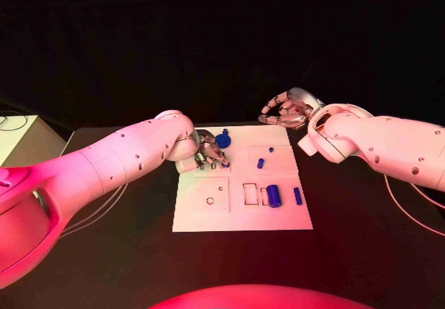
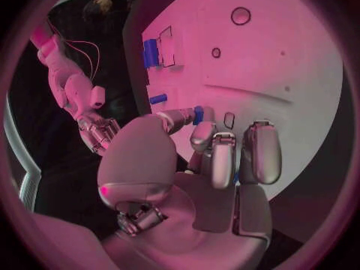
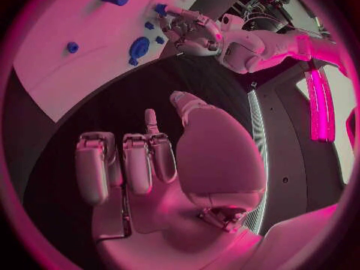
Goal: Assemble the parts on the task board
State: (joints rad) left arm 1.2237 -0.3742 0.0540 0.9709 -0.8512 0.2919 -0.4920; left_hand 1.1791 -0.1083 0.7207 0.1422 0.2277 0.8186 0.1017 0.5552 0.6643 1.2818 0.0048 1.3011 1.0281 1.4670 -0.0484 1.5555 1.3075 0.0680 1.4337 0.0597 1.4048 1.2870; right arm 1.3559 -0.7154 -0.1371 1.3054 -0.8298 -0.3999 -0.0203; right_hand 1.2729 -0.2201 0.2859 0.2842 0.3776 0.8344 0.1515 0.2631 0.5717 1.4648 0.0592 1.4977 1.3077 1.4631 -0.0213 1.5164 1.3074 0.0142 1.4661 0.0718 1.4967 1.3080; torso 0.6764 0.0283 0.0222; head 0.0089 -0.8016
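The white task board (image 1: 236, 215) lies mid-table. My left hand (image 1: 209, 151) hovers low over the board's far left part and pinches a small blue part (image 2: 198, 113) between thumb and a finger, close above the board (image 2: 300, 60) near a small slot (image 2: 228, 120). A blue gear-shaped part (image 1: 222, 138) stands just beyond that hand. A blue cylinder (image 1: 274, 194) and a blue bar (image 1: 298, 196) lie on the right side, with two small blue pegs (image 1: 260, 163) farther back. My right hand (image 1: 285, 109) hangs past the board's far right corner, fingers loosely bent, holding nothing.
The board has a round hole (image 1: 209, 201) in its near left block and a rectangular recess (image 1: 251, 193) beside the cylinder. A pale box (image 1: 14, 138) stands at the table's far left. Dark tabletop (image 1: 371, 232) surrounds the board.
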